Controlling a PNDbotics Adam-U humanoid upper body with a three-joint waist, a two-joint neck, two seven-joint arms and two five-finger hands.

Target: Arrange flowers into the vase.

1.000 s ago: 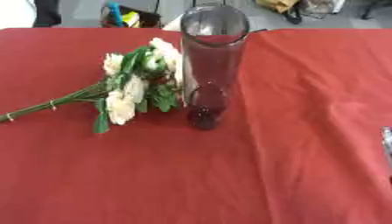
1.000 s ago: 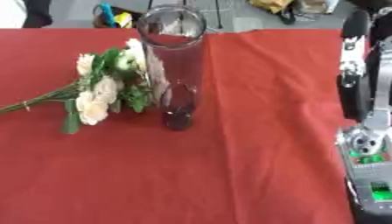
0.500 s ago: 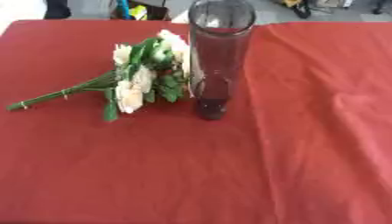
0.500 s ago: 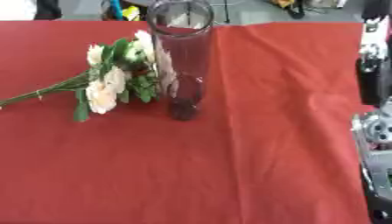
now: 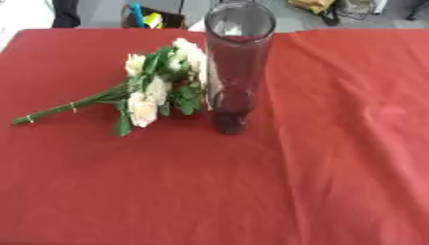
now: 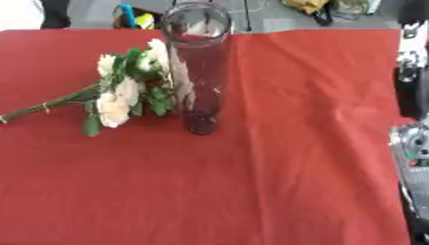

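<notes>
- The flowers lie flat on the red-covered counter in the upper left of the frame — a small bunch of cream blooms with green leaves, none of it in the vase yet.
- The bunch's long axis runs on a slant: the bound stem ends point to the left edge at mid height, while the blooms point up and right, toward the vase.
- The vase is a tall clear cylinder, upright, in the upper middle of the frame; the blooms sit just beside its left wall, and whether they touch it I cannot tell. Its mouth is open and it looks empty.
- The right arm shows only in the right eye view, as black and silver parts along the right edge; the right hand itself cannot be made out, so whether its fingers are spread or curled cannot be told.
- The left hand shows in neither view.
- My judgement: the task has not begun. The stems lie well apart from the right arm, with the vase in between — so the left side is nearer the stem ends, and the bunch would have to be swung upright, stems down, over the mouth.
</notes>
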